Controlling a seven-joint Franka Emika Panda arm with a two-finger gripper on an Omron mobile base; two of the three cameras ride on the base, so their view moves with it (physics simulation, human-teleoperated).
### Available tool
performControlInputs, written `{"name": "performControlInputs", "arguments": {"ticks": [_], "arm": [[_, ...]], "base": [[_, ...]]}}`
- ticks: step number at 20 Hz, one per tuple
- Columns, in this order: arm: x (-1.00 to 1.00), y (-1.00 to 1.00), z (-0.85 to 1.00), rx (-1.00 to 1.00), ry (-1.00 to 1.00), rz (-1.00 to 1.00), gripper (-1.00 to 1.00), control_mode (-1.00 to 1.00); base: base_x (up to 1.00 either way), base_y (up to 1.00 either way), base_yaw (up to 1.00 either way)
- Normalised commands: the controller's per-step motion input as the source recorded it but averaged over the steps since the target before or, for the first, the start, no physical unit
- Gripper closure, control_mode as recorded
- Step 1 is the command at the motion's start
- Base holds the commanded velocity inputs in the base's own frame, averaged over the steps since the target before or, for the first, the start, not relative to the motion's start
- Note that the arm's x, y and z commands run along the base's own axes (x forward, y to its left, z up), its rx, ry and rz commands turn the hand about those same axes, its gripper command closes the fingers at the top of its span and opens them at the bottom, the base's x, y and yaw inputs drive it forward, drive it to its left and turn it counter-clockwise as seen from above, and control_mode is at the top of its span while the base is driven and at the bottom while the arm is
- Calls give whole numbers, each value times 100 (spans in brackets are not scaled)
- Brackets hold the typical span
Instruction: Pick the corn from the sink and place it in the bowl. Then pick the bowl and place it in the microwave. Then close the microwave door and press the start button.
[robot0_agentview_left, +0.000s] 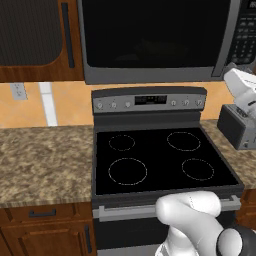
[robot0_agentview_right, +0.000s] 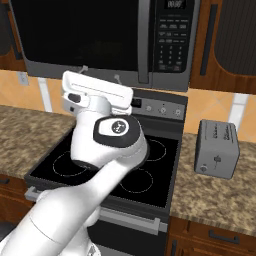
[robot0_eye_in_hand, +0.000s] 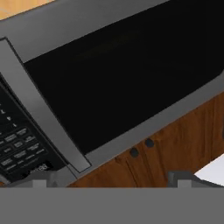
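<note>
The white arm reaches up and forward, elbow bent, wrist raised. Its gripper (robot0_eye_in_hand: 109, 177) points ahead, fingers (robot0_eye_in_hand: 37, 178) spread wide apart with nothing between them.

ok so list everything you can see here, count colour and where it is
microwave: one, black and steel-grey, mounted above the stove
microwave door: one, dark glass with grey frame, closed flat against the front
button panel: one, black with pale keys, right end of the microwave
stove: one, black glass top with four ring burners, grey knob panel at the back
toaster: one, steel-grey, on the counter right of the stove
counter: speckled brown stone, on both sides of the stove
cabinets: brown wood, beside the microwave and under the counter
wall outlet: one, white, on the orange backsplash left of the stove
gripper: one, dark fingertips, open, pointed at the microwave front
</note>
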Motion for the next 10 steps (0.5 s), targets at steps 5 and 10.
{"name": "performControlInputs", "arguments": {"ticks": [5,10], "arm": [[-7,-79,-10,0,2,16,-100,-100],[-1,-82,-1,1,3,18,-100,-100]], "base": [[0,0,0],[0,0,0]]}}
